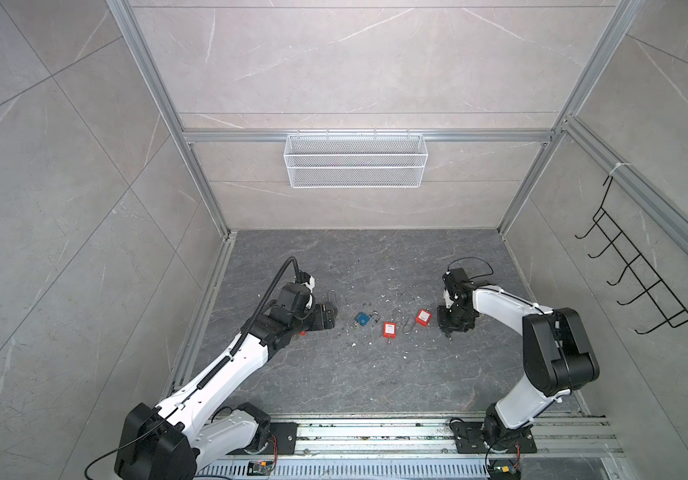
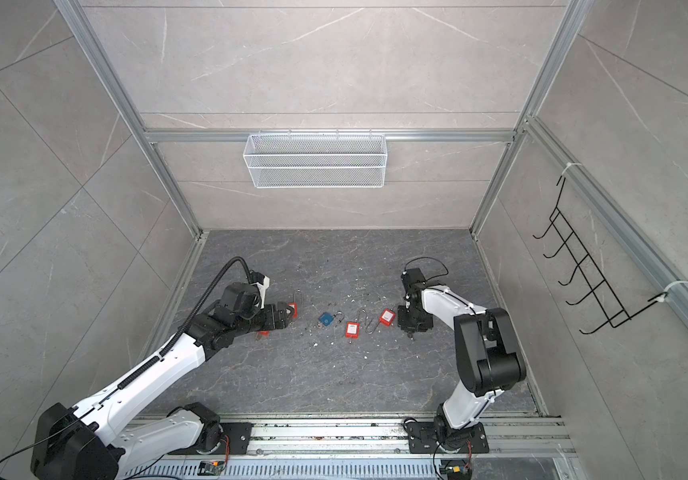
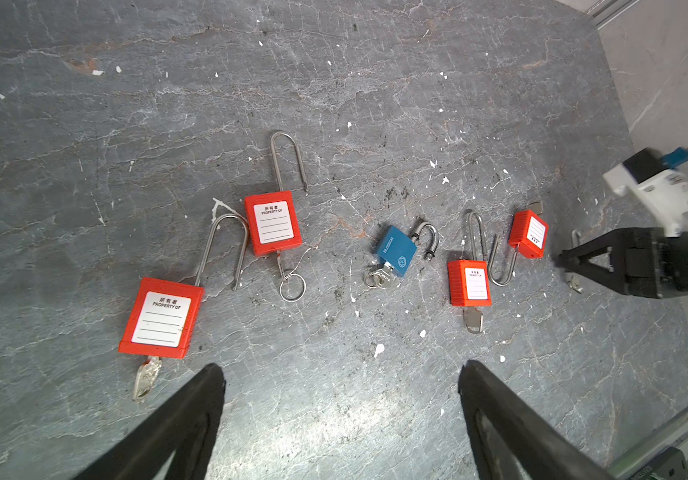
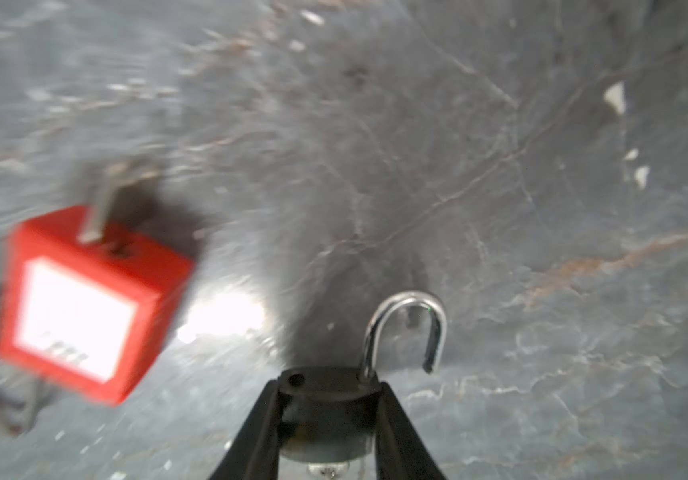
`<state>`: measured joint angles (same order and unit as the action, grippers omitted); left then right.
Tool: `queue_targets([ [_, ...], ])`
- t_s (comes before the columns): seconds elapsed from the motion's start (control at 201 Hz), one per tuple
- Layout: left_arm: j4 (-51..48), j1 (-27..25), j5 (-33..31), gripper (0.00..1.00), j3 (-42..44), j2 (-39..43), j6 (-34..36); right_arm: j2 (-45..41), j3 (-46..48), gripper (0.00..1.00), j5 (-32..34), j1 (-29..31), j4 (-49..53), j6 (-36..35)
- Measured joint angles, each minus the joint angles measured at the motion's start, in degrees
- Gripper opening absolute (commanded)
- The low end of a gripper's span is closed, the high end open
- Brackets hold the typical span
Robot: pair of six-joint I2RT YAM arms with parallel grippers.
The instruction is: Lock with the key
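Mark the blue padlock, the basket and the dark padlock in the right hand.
blue padlock [image 1: 362, 318]: in a top view, its body.
basket [image 1: 355, 178]: in a top view, front mesh wall.
dark padlock [image 4: 328, 403]: right wrist view, body.

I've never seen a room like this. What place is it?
Probably a robot test booth: tiled walls in an aluminium frame, two robot arms mounted on a rail, padlocks on the floor.

dark padlock [image 4: 325, 411] (open shackle [image 4: 406, 300]), right gripper [image 4: 329, 384]
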<state>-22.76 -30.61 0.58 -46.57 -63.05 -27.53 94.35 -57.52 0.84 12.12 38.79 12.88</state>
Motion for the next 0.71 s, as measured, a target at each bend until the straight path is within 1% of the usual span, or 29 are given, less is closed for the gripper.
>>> queue_targets([
  [0.095, -1.0, 0.0, -0.7, 0.90, -1.5, 0.6, 2.6, -4.7, -0.5, 0.30, -0.2, 2.6, 0.1, -3.5],
  [0.189, -1.3, 0.0, -0.6, 0.89, -3.4, 1.3, 6.9, -9.6, -1.6, 0.29, -1.0, 5.4, 0.2, -7.6],
  [0.264, -1.2, 0.0, 0.2, 0.88, -4.6, 1.7, 11.5, -13.2, -2.6, 0.27, -2.7, 7.0, 0.2, -11.5],
  [0.309, -1.0, 0.0, 1.2, 0.88, -5.0, 1.8, 14.5, -15.1, -3.1, 0.23, -4.2, 7.7, 0.2, -14.1],
  [0.343, -0.8, 0.0, 1.9, 0.87, -5.1, 1.8, 16.9, -16.5, -3.2, 0.22, -5.5, 8.1, 0.2, -16.1],
  [0.488, 1.0, -0.3, 6.7, 0.83, -4.4, 2.4, 27.6, -20.9, -3.3, 0.22, -11.3, 10.0, 0.2, -24.6],
  [0.612, 5.2, -1.4, 13.0, 0.82, -1.5, 4.5, 38.9, -22.9, -3.3, 0.22, -16.8, 11.3, 0.7, -32.4],
  [0.707, 7.4, -2.4, 18.3, 0.81, 0.0, 5.3, 47.7, -23.7, -3.3, 0.25, -21.9, 12.0, 1.7, -37.9],
])
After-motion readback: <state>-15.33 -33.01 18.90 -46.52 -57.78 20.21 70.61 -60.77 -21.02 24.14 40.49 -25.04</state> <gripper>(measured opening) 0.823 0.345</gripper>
